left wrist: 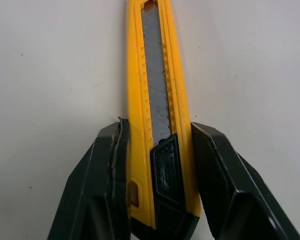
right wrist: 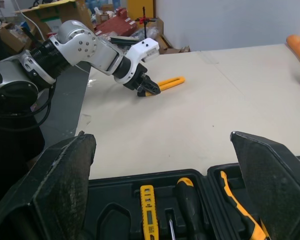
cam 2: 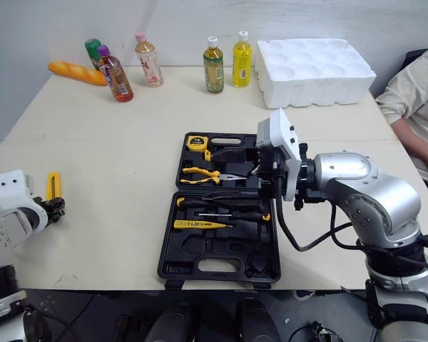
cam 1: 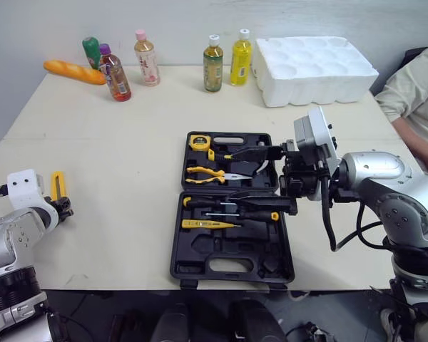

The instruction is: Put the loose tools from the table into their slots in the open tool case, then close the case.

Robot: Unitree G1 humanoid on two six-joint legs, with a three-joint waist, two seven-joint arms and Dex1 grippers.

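Utility knife (left wrist: 160,75) clamped in L claw (left wrist: 159,125).

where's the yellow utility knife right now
The yellow utility knife lies on the table at the robot's far left in the eye views, gripped by the left hand, well left of the open tool case.

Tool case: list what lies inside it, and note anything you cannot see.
Inside the tool case: a tape measure, yellow-handled pliers, screwdrivers and a yellow tester, plus empty slots. The right gripper, jaws open, hangs over its right side, covering the slots there.
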